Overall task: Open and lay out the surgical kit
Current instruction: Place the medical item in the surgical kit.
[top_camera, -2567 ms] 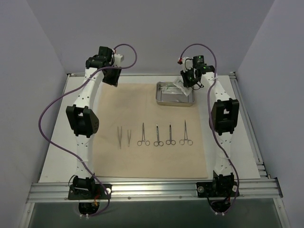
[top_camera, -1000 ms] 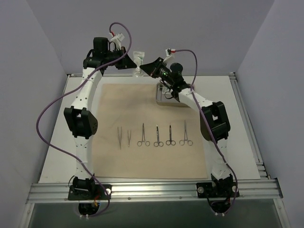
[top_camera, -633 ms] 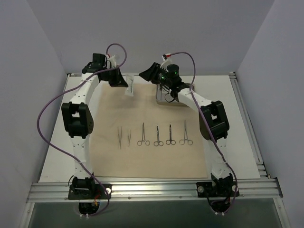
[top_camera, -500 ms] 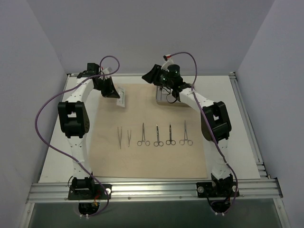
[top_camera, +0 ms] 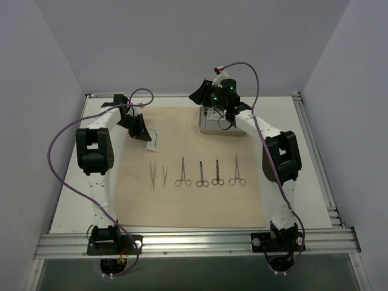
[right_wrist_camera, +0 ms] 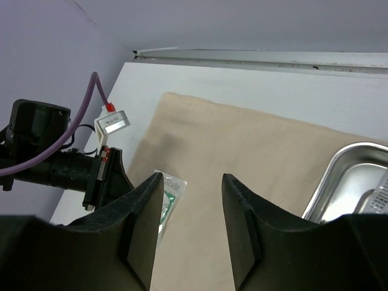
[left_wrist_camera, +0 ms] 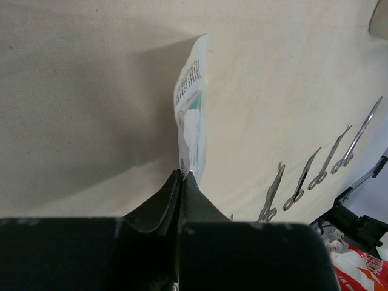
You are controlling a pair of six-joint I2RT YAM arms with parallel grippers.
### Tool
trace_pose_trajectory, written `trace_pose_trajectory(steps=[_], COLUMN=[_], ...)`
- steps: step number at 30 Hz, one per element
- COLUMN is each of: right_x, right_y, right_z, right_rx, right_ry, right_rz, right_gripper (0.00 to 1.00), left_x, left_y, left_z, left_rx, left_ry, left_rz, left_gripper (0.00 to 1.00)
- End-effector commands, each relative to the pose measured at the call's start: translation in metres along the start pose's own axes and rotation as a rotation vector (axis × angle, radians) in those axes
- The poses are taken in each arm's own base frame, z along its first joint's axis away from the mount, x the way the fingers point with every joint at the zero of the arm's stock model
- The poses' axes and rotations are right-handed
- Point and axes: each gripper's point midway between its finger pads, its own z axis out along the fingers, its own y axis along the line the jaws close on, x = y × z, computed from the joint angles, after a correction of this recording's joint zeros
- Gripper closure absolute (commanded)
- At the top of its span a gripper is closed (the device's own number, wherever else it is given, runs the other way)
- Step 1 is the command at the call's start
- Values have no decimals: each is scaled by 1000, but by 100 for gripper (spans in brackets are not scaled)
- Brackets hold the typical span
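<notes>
Reading the top view as a clock face with the arm bases at 6 o'clock, the beige cloth wrap [top_camera: 194, 206] lies spread flat in the middle of the table [top_camera: 309, 194].

The left gripper [left_wrist_camera: 183, 176] is at about 10 o'clock, low over the left side of the cloth. Its jaws are pressed together on the edge of a white packet [left_wrist_camera: 191, 115]. The packet reaches out from the fingertips along the cloth. I cannot tell whether its far end touches the cloth.

The right gripper [right_wrist_camera: 192, 179] is at about 12 o'clock, raised, near the far left corner of the steel tray [top_camera: 209, 126]. Its jaws stand apart and nothing is between them.

The tray sits on the cloth at about 1 o'clock. In the right wrist view, a second white packet [right_wrist_camera: 381, 195] lies inside the tray, at the edge of the picture.

In the centre of the cloth the instruments lie in one row, each apart from the next. There are two tweezers [top_camera: 153, 174] on the 9 o'clock side, then four clamps [top_camera: 202, 173] toward 3 o'clock. The handle rings of the clamps point to 6 o'clock.
</notes>
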Motion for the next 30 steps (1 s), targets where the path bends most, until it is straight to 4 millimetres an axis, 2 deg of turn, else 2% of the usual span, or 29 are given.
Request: trace_pose_trajectory(steps=[1, 2, 4, 5, 6, 7, 8, 9, 10, 11, 13, 14, 15, 16, 18, 20, 21, 22, 23, 24, 25, 26, 28, 30], right_x=[-38, -47, -54, -64, -60, -61, -59, -53, -54, -46, -42, -30, -19, -16, -5, -3, -3, -6, -9, -11, -25, -14, -9, -10], right_y=[2, -2, -32, -41, -62, -72, -89, -99, -114, -129, -144, -162, -170, -179, -189, -193, -188, -190, -187, -173, -163, -168, -158, -162], right_z=[-23, -25, -35, -38, -48, -52, -54, -62, -69, -70, -78, -78, -82, -77, -79, -75, -72, -73, -81, -72, -80, -81, -79, -78], right_rx=[35, 57, 166, 203, 272, 309, 354, 397, 435, 474, 515, 543, 567, 572, 588, 563, 544, 569, 549, 522, 541, 518, 497, 491], right_ry=[-55, -63, -41, -44, 2, 18, 41, 98, 115, 147, 204, 247, 299, 318, 374, 405, 417, 423, 470, 460, 449, 508, 540, 579], right_rz=[-44, -68, -70, -102, -95, -99, -115, -104, -99, -93, -103, -88, -74, -81, -86, -155, -218, -307, -502, -635, -760, -925, -1045, -1083], right_gripper=[60, 59, 54, 53, 53, 52, 50, 49, 48, 47, 46, 45, 45, 44, 41, 41, 41, 40, 40, 39, 37, 34, 30, 30], left_x=[-12, -14, -14, -14, -10, -7, -6, -5, -3, -5, -7, -12, -14, -17, -28, -33, -37, -37, -39, -44, -45, -48, -55, -61], left_y=[8, 13, 14, 15, 16, 17, 17, 20, 21, 19, 18, 15, 13, 13, 7, 3, 0, -2, -4, -6, -9, -9, -14, -15], left_z=[3, 3, 2, 0, 2, 2, 1, 1, 0, -4, -9, -16, -20, -25, -36, -46, -50, -54, -58, -63, -66, -70, -76, -81], left_rx=[-26, -48, -63, -69, -73, -79, -84, -106, -114, -116, -132, -136, -143, -162, -177, -187, -189, -193, -200, -201, -205, -215, -223, -240], left_ry=[-22, -24, -28, -29, -20, -13, -9, -7, -4, -15, -31, -50, -61, -70, -106, -129, -142, -145, -152, -167, -175, -187, -214, -234], left_rz=[15, 10, 6, 9, 3, 1, -3, -12, -19, -16, -12, -2, 2, 4, 26, 41, 54, 62, 70, 88, 100, 107, 141, 163], left_gripper=[98, 98, 96, 93, 89, 83, 69, 65, 62, 59, 57, 55, 52, 50, 49, 48, 47, 47, 47, 47, 47, 47, 47, 47])
